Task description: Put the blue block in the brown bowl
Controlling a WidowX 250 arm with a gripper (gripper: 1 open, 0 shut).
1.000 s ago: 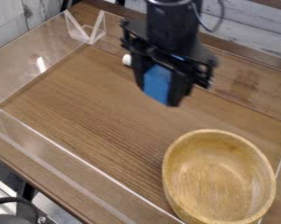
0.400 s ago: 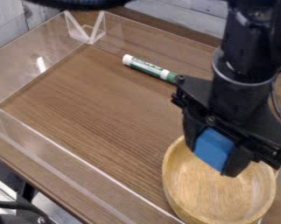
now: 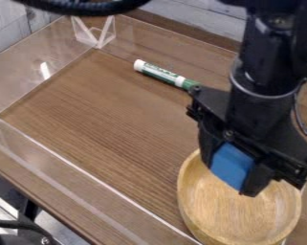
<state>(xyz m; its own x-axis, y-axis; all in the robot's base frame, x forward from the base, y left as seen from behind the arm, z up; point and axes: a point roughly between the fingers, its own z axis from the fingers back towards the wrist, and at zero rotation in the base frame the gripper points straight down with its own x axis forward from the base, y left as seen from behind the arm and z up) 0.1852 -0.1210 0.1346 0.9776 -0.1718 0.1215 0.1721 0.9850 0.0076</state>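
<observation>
Blue block [image 3: 232,165]: light blue and matte, clamped between the two black fingers of the pincer [image 3: 239,168], its lower end sticking out below them.
Pincer: pointing straight down, its fingers pressed against the sides of the blue block, one on each side; nothing else is in its grip.
Block against bowl: the block hangs above the brown bowl [image 3: 201,206], over the upper middle part of the hollow; from this angle I cannot tell whether its lower end touches the wood.
Brown bowl: pale wood with clear grain and a thick rim, standing at the near right corner of the bench [image 3: 104,124]; the arm covers part of its far rim.
Arm [image 3: 274,67]: a black column coming down from the top right, blocking the view of the bench behind it.
Marker [image 3: 164,76]: green and white, lying flat on the bench farther back and to the left, well apart from the bowl; its right end runs in behind the pincer's housing.
Bench: dark brown wood grain, ringed by low clear plastic walls [image 3: 22,144].
</observation>
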